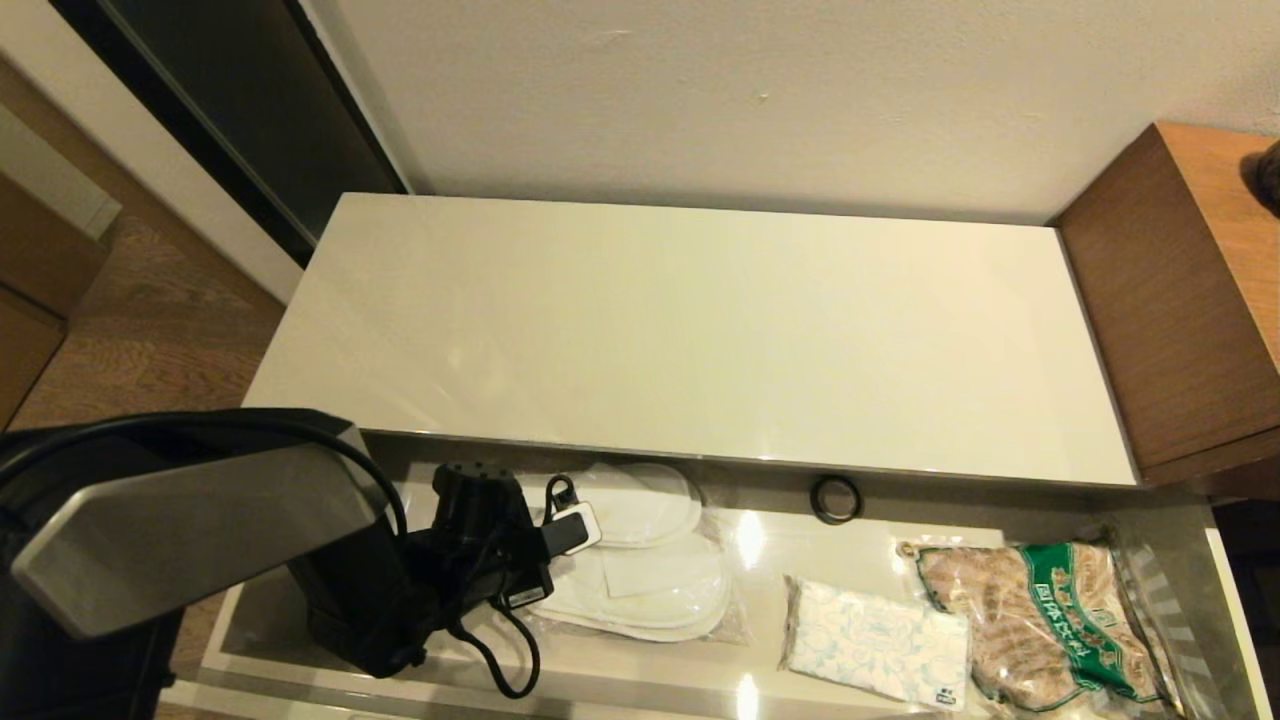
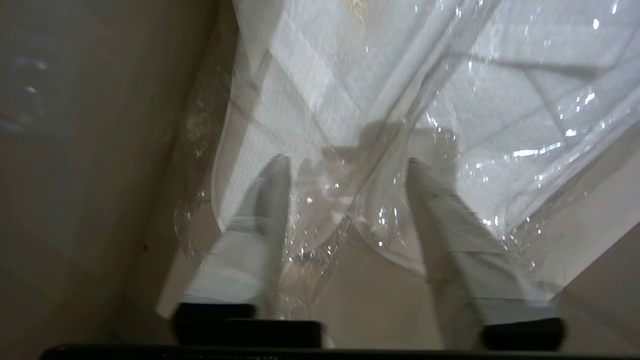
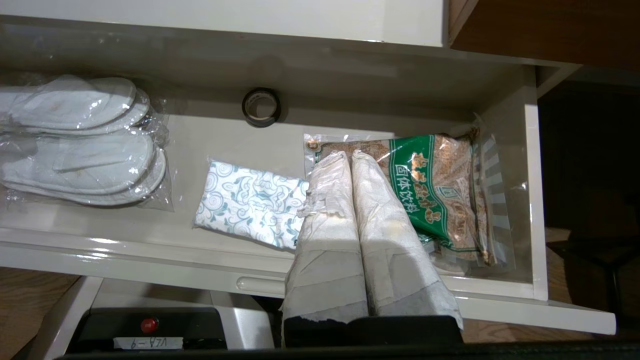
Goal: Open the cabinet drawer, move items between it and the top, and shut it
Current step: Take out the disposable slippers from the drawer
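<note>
The cabinet drawer (image 1: 800, 545) stands pulled out below the bare cream-beige top (image 1: 700, 330). White slippers in a clear bag (image 1: 650, 560) lie at its left, and the patterned tissue pack (image 1: 875, 640) lies right of centre. My left arm's wrist (image 1: 470, 540) reaches down into the drawer's left end. In the left wrist view the left gripper (image 2: 346, 161) is open, its fingers (image 2: 440, 225) straddling the near edge of the slipper bag (image 2: 450, 90). The right gripper (image 3: 350, 155) is shut and empty, hovering over the drawer's front rim (image 3: 150, 250) between the tissue pack (image 3: 250, 205) and the food bag.
A green-labelled bag of brown food (image 1: 1050, 620) fills the drawer's right end. A black tape ring (image 1: 835, 498) lies at the drawer's back wall. A brown wooden cabinet (image 1: 1180, 300) stands to the right of the top. A wall runs behind it.
</note>
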Controlling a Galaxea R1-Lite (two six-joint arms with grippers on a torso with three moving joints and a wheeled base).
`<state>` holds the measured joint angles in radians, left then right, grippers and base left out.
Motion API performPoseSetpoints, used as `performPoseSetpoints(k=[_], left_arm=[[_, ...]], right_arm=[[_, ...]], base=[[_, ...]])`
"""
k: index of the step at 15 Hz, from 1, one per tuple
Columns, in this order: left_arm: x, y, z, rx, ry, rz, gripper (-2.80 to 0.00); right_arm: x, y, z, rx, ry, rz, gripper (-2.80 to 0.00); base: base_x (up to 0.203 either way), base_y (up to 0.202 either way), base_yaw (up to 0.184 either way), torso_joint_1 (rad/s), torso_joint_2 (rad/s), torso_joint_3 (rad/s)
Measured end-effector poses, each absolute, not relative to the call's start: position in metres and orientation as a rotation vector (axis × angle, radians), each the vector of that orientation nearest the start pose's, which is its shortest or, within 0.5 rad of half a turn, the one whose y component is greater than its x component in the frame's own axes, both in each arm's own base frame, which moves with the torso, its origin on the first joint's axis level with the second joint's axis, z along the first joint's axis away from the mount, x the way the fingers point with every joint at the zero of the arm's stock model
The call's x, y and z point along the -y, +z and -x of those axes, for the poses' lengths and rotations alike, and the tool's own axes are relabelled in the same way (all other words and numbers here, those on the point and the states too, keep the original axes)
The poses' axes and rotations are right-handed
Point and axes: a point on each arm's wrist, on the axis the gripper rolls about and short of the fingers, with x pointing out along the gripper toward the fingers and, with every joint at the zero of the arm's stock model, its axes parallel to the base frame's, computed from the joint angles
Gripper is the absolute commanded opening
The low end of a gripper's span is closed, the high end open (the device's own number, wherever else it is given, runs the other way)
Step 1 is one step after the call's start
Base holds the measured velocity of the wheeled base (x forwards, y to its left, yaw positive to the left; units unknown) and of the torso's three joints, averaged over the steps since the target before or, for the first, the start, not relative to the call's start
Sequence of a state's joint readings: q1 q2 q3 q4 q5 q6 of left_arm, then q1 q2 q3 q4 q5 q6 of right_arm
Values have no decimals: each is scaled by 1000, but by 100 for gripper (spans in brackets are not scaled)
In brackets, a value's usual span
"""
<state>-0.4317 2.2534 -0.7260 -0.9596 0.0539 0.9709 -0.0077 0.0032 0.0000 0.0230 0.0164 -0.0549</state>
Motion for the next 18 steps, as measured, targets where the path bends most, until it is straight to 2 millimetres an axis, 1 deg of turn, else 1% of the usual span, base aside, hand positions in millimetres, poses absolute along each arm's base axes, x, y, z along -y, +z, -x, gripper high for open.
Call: performPoseSetpoints(k=[5,8,10,13,14,16,18], left_arm=[[161,13,-319,-310,-618,-1067,0],[173,11,-305,-323,-633,-1074,0],[177,8,-300,-330,-620,-1090,0],[182,-7,-304,-317,-540,-1108,0],[184,-16,-307,-309,-506,-1113,0],[189,-30,-316,-266,-405,-1119,0],[195,-38,-321,-241,-286,-1128,0]], right_arm=[[-1,73,23,-26,9,54,-280],[-1,73,23,-26,10,54,-280],[-1,73,23,-26,10,54,-280],[-1,73,23,-26,9,54,-280],[-1,73,23,-26,9,54,-280],[-1,73,23,-26,9,54,-280],[-1,73,23,-26,9,54,-280]], base=[[0,0,0,0,0,0],[0,0,0,0,0,0],[0,0,0,0,0,0],[0,0,0,0,0,0],[0,0,0,0,0,0],[0,0,0,0,0,0],[0,0,0,0,0,0]])
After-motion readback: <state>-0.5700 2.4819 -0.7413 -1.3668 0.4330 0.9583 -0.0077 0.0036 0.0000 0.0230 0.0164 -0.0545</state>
